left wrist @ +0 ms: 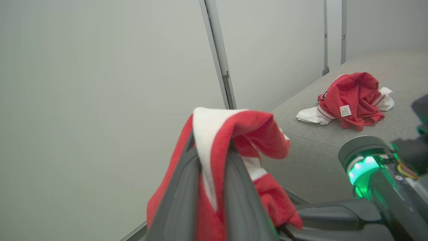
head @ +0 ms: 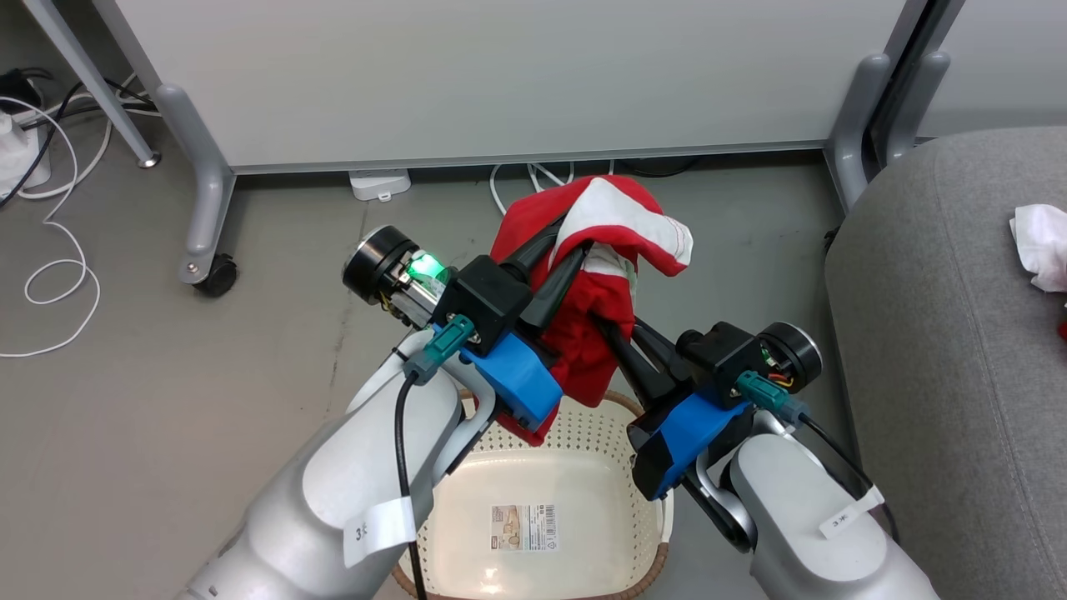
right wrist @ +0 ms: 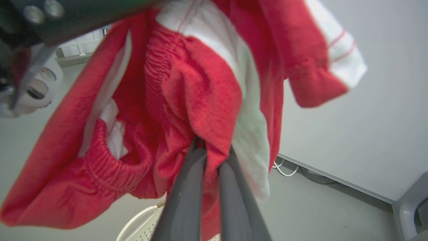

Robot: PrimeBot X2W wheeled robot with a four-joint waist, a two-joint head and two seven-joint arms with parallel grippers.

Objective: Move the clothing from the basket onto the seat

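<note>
A red garment with white panels (head: pixel 596 275) hangs above the cream basket (head: pixel 621 421), held by both grippers. My left gripper (head: pixel 575 242) is shut on its upper fold, the cloth draped over the fingers (left wrist: pixel 240 187). My right gripper (head: pixel 602 321) is shut on the garment's middle; the right wrist view shows red cloth (right wrist: pixel 200 100) pinched between the two dark fingers (right wrist: pixel 234 204). The basket's bottom with its barcode sticker (head: pixel 523 527) lies bare. On the grey seat (head: pixel 942 333) at the right lies another red and white garment (left wrist: pixel 351 98) with a white tag.
A white partition panel (head: pixel 500 75) on grey wheeled legs (head: pixel 200 208) stands behind the basket. White cables (head: pixel 58 258) trail over the grey floor at the left. The seat's rounded edge is close beside my right arm (head: pixel 800 517).
</note>
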